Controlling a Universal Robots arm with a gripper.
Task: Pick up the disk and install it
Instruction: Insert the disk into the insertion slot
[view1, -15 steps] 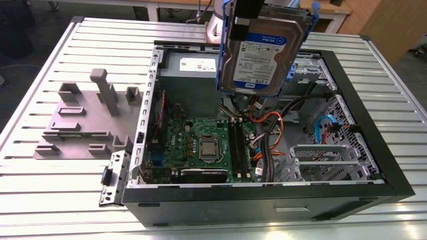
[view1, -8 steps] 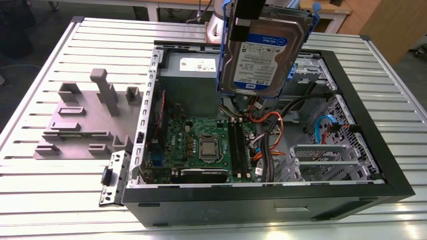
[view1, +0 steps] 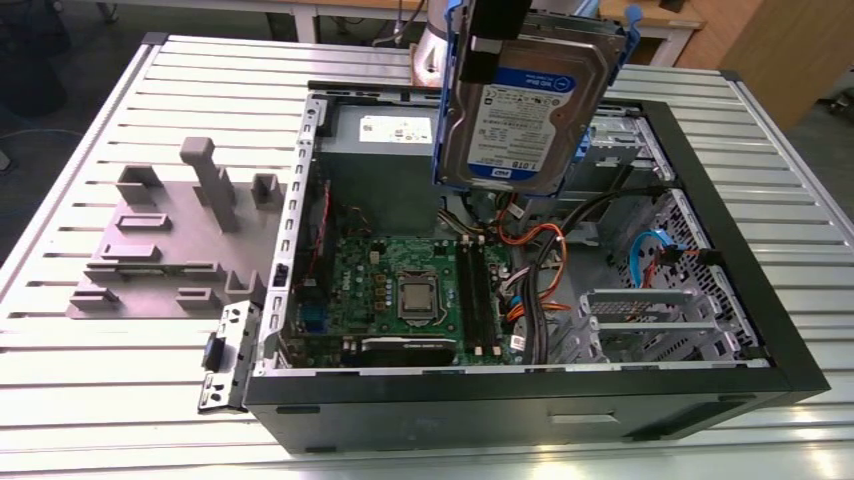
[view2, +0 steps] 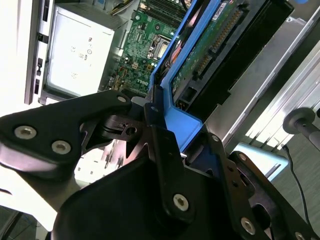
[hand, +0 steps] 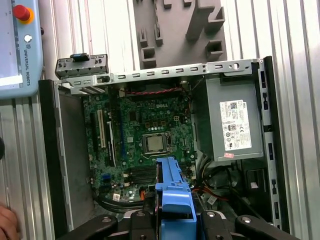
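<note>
I count one disk (view1: 527, 110), and my pincer (view1: 491, 45) is clamped on it. It hangs upright in the air over the open computer case (view1: 534, 395), with its white-and-blue label facing the exterior view. The disk is a flat silver-grey metal slab with two blue plastic rails, one along each long side. In the second wrist view the black fingers (view2: 165, 150) press on the blue frame at the end of the drive, whose connector edge faces the camera.

Below it lies one case, a black-rimmed box on its side with the panel off. Inside I see one green motherboard (view1: 400, 290) with a single square processor socket (hand: 155, 143) of shiny metal. There is also one grey power-supply box (hand: 235, 125) with a white sticker, and a bundle of orange, black and blue cables (view1: 541, 250).

Beside the case, toward the exterior view's left, sits one matte grey block (view1: 174, 240) with several upright pegs and slots. Everything rests on one ribbed aluminium surface (view1: 80, 400). In the first wrist view one pendant (hand: 15, 45) with a red button lies near the case, and part of a person's hand (hand: 6, 222) shows at the edge.
</note>
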